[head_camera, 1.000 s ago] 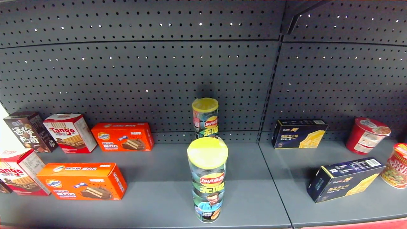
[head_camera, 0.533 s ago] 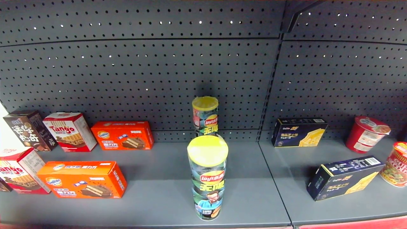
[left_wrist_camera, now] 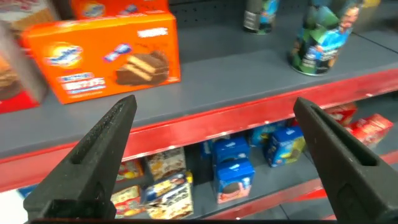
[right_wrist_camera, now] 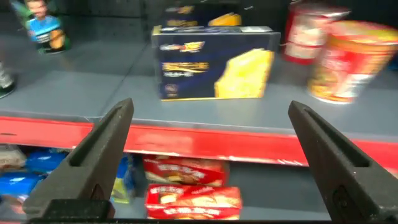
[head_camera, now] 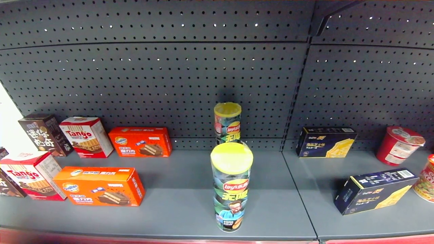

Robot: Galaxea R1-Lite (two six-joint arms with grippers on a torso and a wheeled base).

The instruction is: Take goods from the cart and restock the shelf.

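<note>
Two chip cans with yellow lids stand mid-shelf, one at the front (head_camera: 231, 186) and one at the back panel (head_camera: 227, 123). My left gripper (left_wrist_camera: 214, 162) is open and empty, just in front of the shelf's red front edge (left_wrist_camera: 236, 118); beyond it are an orange box (left_wrist_camera: 112, 56) and the front chip can (left_wrist_camera: 320, 43). My right gripper (right_wrist_camera: 211, 155) is also open and empty, before the shelf edge, facing a navy box (right_wrist_camera: 214, 62) and a cup of noodles (right_wrist_camera: 345, 59).
The grey shelf (head_camera: 179, 206) holds orange boxes (head_camera: 100, 186), wafer boxes (head_camera: 87, 136) and a dark box (head_camera: 44, 134) on the left, and navy boxes (head_camera: 376, 191) and red noodle cups (head_camera: 400, 145) on the right. A lower shelf carries more packs (left_wrist_camera: 230, 168).
The whole head picture has shifted to the right, so the camera has moved; the goods on the shelf stand as before.
</note>
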